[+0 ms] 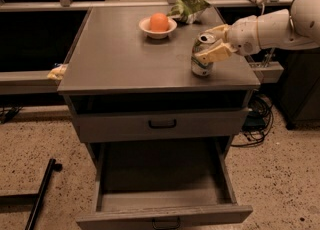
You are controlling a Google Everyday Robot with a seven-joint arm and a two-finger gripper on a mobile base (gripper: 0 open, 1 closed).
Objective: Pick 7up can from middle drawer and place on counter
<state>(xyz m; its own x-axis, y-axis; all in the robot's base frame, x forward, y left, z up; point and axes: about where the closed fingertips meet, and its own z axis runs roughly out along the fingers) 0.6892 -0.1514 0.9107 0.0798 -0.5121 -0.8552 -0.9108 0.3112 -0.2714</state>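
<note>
The 7up can [202, 55] stands upright on the counter [115, 49], near its right front corner. My gripper [214, 41] reaches in from the right at can height. Its fingers are spread either side of the can's upper part, the near finger [216, 52] across the can's front and the far one behind the top. The gripper looks open. The middle drawer [165, 209] is pulled out at the bottom of the cabinet, and its inside shows nothing in it.
A white bowl [150, 32] holding an orange fruit sits at the back middle of the counter, with a green bag [189, 8] behind it. A shallower shut drawer front [162, 123] sits above the open drawer. Cables lie on the floor at the right.
</note>
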